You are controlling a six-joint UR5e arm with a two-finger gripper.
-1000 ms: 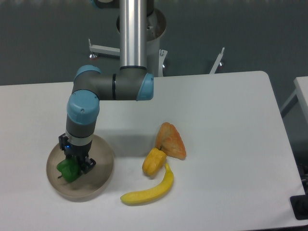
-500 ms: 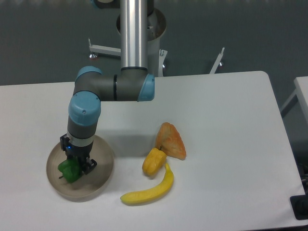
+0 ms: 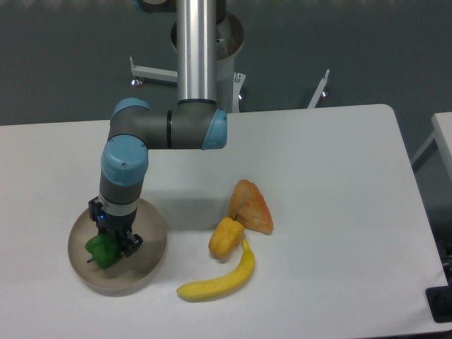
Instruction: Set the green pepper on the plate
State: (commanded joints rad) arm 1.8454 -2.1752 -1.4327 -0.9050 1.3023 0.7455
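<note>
nearest us a banana (image 3: 219, 277) and yellow pepper (image 3: 225, 237), clear of the job. left of them the green pepper (image 3: 101, 250) sits on the plate (image 3: 152, 244). since a second ago we see the arm stay almost still, pepper unmoved, so placing looks done. gripper (image 3: 113, 242) points straight down; fingers: can't tell whether released.

Bright-green pepper (image 3: 101, 250), beige-grey plate (image 3: 148, 251), yellow banana (image 3: 220, 279), white table (image 3: 332, 176)

white table (image 3: 339, 169), yellow pepper (image 3: 225, 238), banana (image 3: 220, 278), orange wedge-shaped item (image 3: 251, 205)
</note>
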